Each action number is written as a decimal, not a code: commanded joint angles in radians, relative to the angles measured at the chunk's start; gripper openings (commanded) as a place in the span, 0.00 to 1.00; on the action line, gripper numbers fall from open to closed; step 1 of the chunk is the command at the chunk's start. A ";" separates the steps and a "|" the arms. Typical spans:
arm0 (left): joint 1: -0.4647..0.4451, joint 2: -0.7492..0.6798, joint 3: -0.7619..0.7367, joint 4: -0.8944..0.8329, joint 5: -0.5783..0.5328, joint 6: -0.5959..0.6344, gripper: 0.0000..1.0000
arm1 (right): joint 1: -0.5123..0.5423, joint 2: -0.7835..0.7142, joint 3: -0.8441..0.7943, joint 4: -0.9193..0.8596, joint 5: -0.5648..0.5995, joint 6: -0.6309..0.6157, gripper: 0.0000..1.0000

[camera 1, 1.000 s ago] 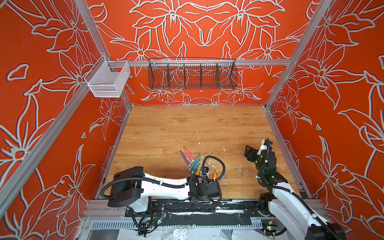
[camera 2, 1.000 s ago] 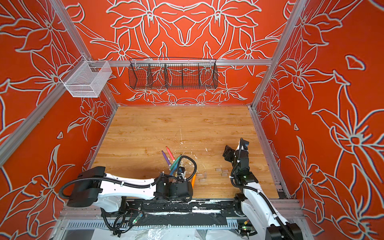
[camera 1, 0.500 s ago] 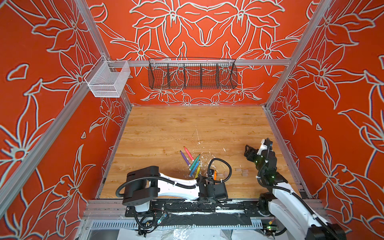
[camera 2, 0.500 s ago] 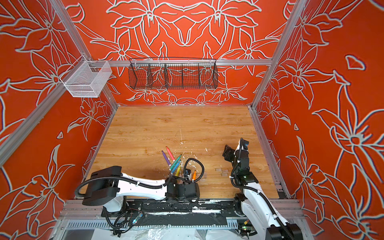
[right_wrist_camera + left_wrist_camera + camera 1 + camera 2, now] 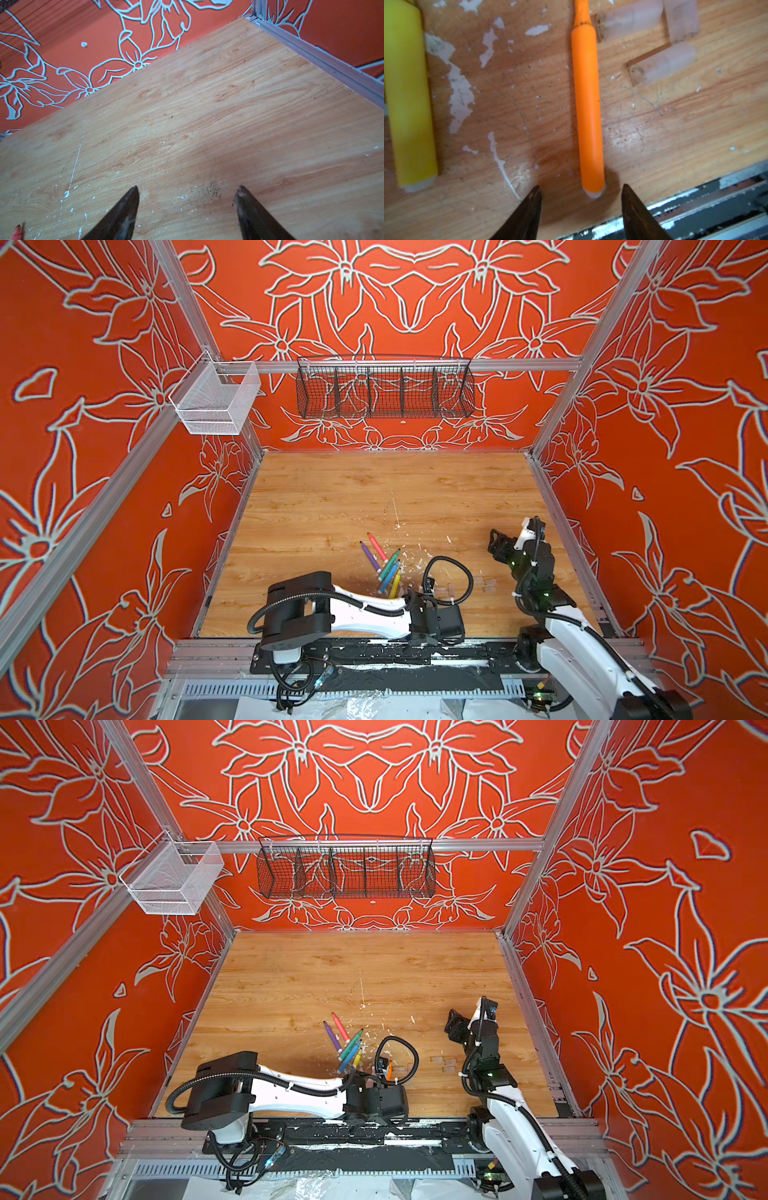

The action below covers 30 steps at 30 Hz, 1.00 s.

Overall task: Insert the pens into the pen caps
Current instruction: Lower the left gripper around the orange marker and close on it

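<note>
Five pens lie in a fan on the wood: purple (image 5: 370, 556), pink (image 5: 377, 546), green (image 5: 389, 561), blue (image 5: 388, 576) and yellow (image 5: 395, 585). An orange pen (image 5: 588, 112) lies apart, close to the front edge, also seen in a top view (image 5: 389, 1070). My left gripper (image 5: 581, 186) is open, and the orange pen's blunt rear end sits between its fingertips without touching either. Three clear pen caps (image 5: 631, 19) (image 5: 683, 18) (image 5: 662, 62) lie just to the right of the orange pen. My right gripper (image 5: 496, 541) is open and empty over bare wood (image 5: 187, 188).
White flecks of debris (image 5: 460, 93) are stuck to the wood around the pens. A metal rail (image 5: 695, 203) runs along the front edge by my left fingers. A black wire basket (image 5: 384, 387) and a white mesh basket (image 5: 216, 404) hang on the walls.
My left arm has swung right along the front edge, away from the fan of pens to the orange pen, and its jaws have widened a little. The right arm has stayed still.
</note>
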 commanded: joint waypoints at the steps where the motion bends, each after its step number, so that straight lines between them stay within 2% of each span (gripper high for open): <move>1: 0.018 0.045 0.030 -0.037 -0.013 0.014 0.59 | -0.004 -0.015 0.008 0.022 -0.009 -0.011 0.75; 9: 0.041 0.141 0.141 -0.144 -0.057 0.016 0.55 | -0.004 -0.021 0.005 0.024 -0.011 -0.011 0.75; 21: 0.080 0.180 0.150 -0.179 -0.060 -0.007 0.49 | -0.003 -0.036 -0.002 0.026 -0.016 -0.013 0.75; 26: 0.080 0.191 0.158 -0.190 -0.059 -0.005 0.36 | -0.004 -0.053 -0.010 0.023 -0.014 -0.012 0.75; 30: 0.081 0.196 0.153 -0.184 -0.055 -0.002 0.29 | -0.004 -0.062 -0.013 0.021 -0.013 -0.011 0.75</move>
